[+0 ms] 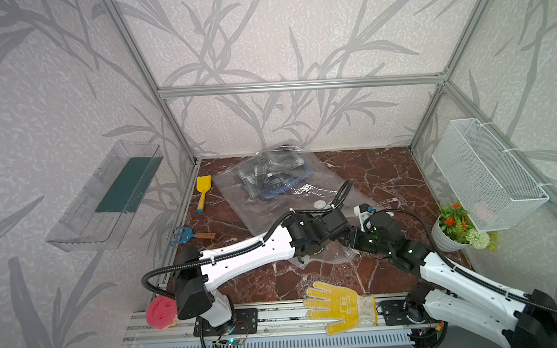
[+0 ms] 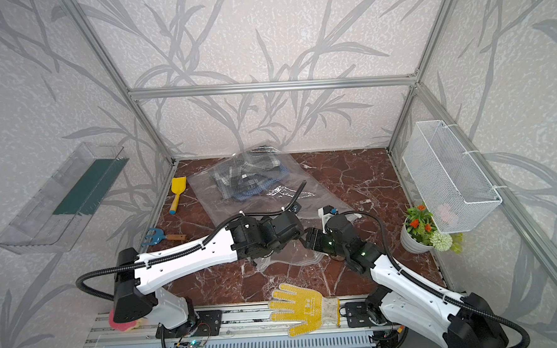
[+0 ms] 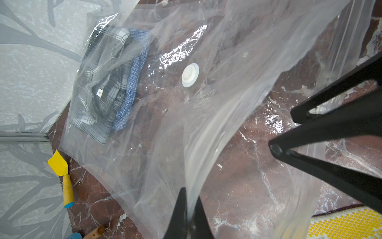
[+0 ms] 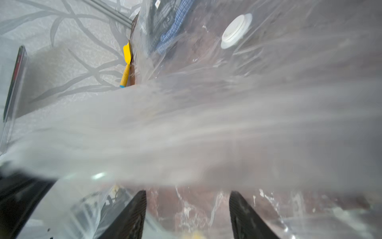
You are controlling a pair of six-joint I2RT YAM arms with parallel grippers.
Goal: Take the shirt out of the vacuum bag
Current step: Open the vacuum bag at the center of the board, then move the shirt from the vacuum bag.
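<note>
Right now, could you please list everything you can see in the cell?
bag: one, clear, middle of table
shirt: one, plaid, inside bag
valve: one, white, on bag
shovel: one, yellow, table's left
rake: one, blue, table's left
glove: one, yellow, front rail
sponge: one, pink, rail's left end
plant: one, green, table's right
basket: one, white, right wall
tray: one, clear, left wall
left fingers: two, black, shut on bag
right fingers: two, black, open, at bag

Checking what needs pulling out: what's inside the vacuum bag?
At the far end of the vacuum bag lies a folded grey plaid shirt, blue checked fabric against it. Folds hide whether that is a second garment.
</note>
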